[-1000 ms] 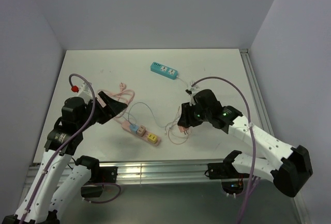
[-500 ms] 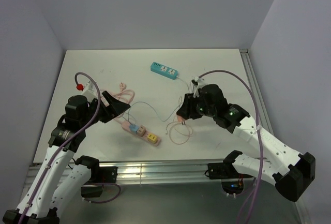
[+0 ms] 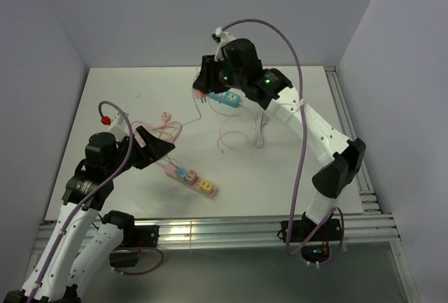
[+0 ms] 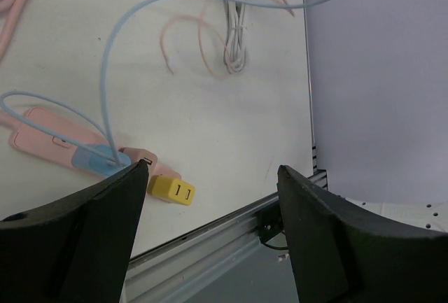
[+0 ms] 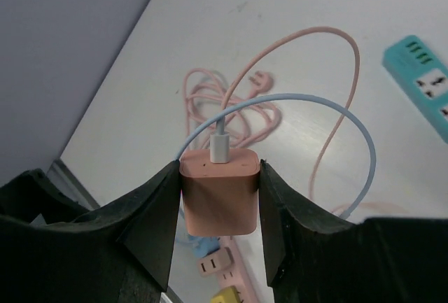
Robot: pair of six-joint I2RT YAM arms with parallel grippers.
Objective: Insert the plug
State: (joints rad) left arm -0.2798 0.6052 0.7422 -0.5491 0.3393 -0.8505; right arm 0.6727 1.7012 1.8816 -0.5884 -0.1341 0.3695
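Plug point(image 5: 219, 201) (pink) clamped in right pincer point(image 5: 220, 177), arm point(image 3: 311, 131) stretched high; left pincer point(image 4: 211, 170) wide, low.

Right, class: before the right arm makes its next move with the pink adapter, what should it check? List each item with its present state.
1. Pink adapter clamped in the right gripper: ok.
2. Blue cable seated in the adapter's top: ok.
3. Adapter prongs straight and facing down: cannot tell, hidden.
4. Visible sockets on the teal power strip free: ok.
5. Adapter lined up over a socket: not ok, the strip lies off to one side in the wrist view.
6. Left gripper open, holding nothing: ok.
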